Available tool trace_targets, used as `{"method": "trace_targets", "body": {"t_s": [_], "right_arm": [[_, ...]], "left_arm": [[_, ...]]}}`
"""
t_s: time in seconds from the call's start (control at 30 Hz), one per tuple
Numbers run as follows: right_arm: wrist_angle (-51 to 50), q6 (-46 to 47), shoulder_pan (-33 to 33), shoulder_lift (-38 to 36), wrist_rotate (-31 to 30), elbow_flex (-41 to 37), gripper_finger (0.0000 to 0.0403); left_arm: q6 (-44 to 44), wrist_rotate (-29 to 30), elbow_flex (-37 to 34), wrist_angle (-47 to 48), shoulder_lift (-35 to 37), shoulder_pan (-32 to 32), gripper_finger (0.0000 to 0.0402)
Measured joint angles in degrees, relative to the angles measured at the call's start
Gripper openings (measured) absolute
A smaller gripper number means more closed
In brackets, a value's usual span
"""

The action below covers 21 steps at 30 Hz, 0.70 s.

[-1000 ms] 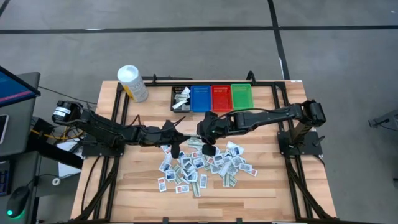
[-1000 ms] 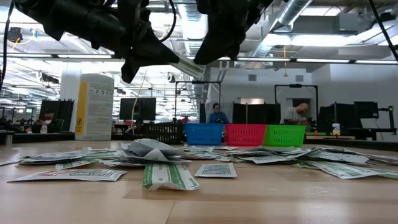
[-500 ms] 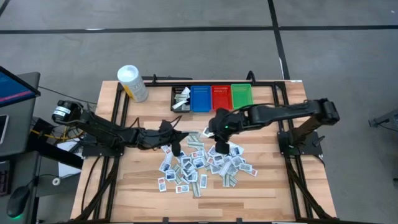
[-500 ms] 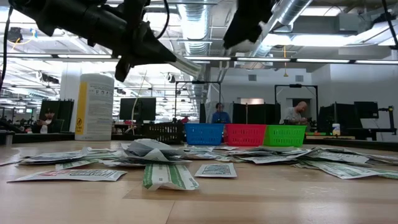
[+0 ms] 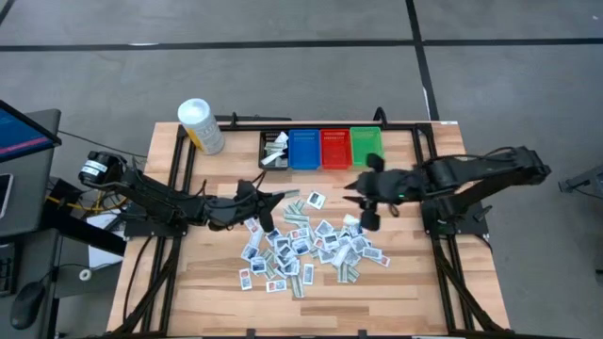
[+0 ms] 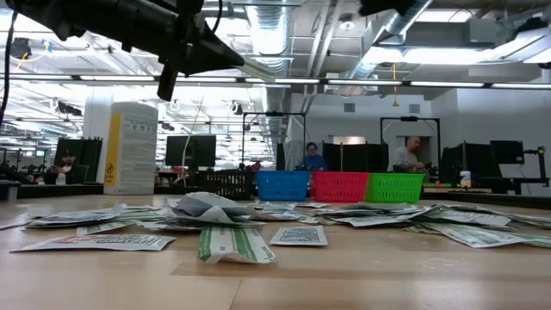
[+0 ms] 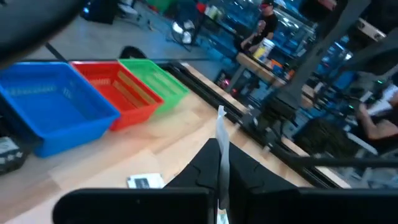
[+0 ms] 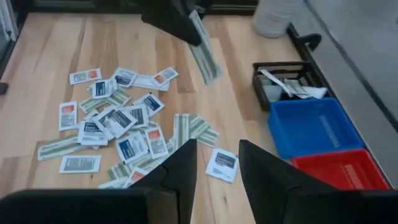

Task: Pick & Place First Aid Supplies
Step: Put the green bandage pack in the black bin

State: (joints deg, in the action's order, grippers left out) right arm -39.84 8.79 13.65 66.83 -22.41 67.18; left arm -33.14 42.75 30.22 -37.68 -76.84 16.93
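The first aid supplies (image 5: pixel 306 250) lie as a loose heap of small flat packets on the middle of the wooden table; one packet (image 5: pixel 316 200) lies apart on the heap's far side. My left gripper (image 5: pixel 267 201) hovers over the heap's far left part, shut on a long green-and-white striped packet (image 8: pixel 203 51). My right gripper (image 5: pixel 358 200) hangs high above the table to the heap's right, open with nothing between its fingers (image 8: pixel 186 168). My left gripper pinches one end of the striped packet (image 8: pixel 196 28) between its two fingers, which reach in nearly level from the table's left. The packet sticks out past the fingertips, seen edge-on in the left wrist view (image 7: pixel 220 134), lifted clear of the table.
A row of bins stands at the far edge: black (image 5: pixel 275 149) with a few packets inside, blue (image 5: pixel 303 148), red (image 5: pixel 334 147), green (image 5: pixel 366 146). A white tub with a yellow label (image 5: pixel 200 125) stands at the far left. Bare wood lies between bins and heap.
My right gripper has drawn back from over the heap toward the table's right edge and risen, leaving the low view almost wholly. My left gripper has tipped up toward level while keeping its striped packet in hold.
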Motion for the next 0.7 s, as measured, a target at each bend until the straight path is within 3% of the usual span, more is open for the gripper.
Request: {"method": "trace_targets", "body": {"t_s": [0.23,0.4,0.5,0.7], "right_arm": [[1.82,5.31,2.11,-13.55,-10.34,-11.32,0.0113],[5.14,6.34,1.25,-21.34,-12.98,-18.55,0.0113],[6.32,6.31,0.03,-24.63,-13.93,-21.67,0.0113],[7.39,5.74,-3.71,-27.55,-17.88,-24.82,0.0113]], "left_arm": [[4.43,6.8,0.0,-0.44,1.63,-1.6,0.0005],[8.68,8.63,0.0,-0.14,5.3,-6.34,0.0006],[9.26,4.79,0.0,1.18,7.7,-11.42,0.0006],[9.23,-10.25,0.0,3.27,10.03,-24.82,0.0008]]}}
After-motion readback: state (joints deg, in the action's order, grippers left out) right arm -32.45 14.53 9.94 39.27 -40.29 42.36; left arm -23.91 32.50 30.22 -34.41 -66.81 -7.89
